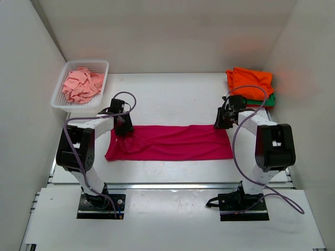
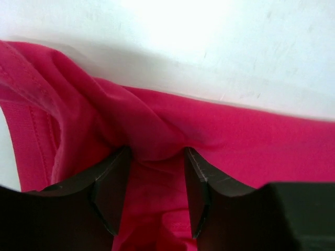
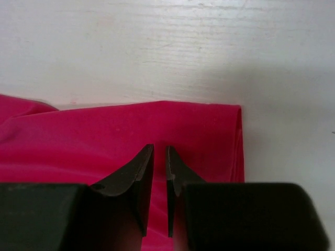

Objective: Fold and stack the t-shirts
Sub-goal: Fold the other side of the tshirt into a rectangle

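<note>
Top external view: a magenta-pink t-shirt (image 1: 170,143) lies folded into a long band across the middle of the white table (image 1: 172,97), stretched between the 2 arms. The left gripper (image 1: 123,128) sits on the band's far edge near its left end, and the right gripper (image 1: 222,122) sits on the far edge near its right end. In the left wrist view the left gripper (image 2: 157,180) has its fingers (image 2: 112,183) part-way apart, astride a bunched ridge of the magenta cloth, with creases running out from it. In the right wrist view the right gripper (image 3: 159,172) is closed down to a thin slit with magenta cloth in it, just inside the shirt's squared corner. At the far right an orange t-shirt (image 1: 249,80) rests folded on a green t-shirt (image 1: 265,99). At the far left a white mesh basket (image 1: 58,97) holds a crumpled salmon-pink t-shirt (image 1: 81,86).
</note>
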Controlling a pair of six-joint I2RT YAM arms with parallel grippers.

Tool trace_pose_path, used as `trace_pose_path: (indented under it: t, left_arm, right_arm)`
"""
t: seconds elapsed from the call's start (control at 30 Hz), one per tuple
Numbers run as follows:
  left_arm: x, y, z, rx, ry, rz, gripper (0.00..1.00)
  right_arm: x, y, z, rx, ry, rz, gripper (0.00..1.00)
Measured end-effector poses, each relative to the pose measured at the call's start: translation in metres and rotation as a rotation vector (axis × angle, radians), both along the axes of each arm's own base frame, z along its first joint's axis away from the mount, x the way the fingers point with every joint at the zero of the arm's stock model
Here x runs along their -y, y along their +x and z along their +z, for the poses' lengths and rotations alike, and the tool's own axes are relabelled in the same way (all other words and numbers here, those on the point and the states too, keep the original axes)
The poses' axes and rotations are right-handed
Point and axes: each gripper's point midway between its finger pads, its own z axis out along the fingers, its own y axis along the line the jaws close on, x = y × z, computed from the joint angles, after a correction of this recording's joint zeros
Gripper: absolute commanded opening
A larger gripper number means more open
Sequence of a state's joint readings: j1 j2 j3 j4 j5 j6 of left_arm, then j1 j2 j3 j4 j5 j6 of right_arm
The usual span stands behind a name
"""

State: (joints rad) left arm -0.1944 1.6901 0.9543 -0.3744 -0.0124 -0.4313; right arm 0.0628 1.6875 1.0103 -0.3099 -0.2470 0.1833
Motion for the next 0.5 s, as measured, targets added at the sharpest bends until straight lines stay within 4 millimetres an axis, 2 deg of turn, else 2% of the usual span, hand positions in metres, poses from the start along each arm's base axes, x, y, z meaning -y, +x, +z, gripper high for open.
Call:
trace_pose_path:
  t: [0.17,0.3,0.5]
  left_arm:
    - [0.0,0.008,0.0,-0.003,0.022,0.018,0.54]
    - [-0.002,0.009,0.0,0.0,0.027,0.035,0.55]
    - [-0.003,0.013,0.0,-0.001,0.02,0.052,0.55]
  right_arm:
    - [0.014,0.0,-0.023,-0.055,-0.04,-0.051,0.13]
    - [0.03,0.018,-0.022,-0.056,-0.055,-0.105,0.13]
    - [0.036,0.04,-0.022,-0.065,-0.077,-0.142,0.15]
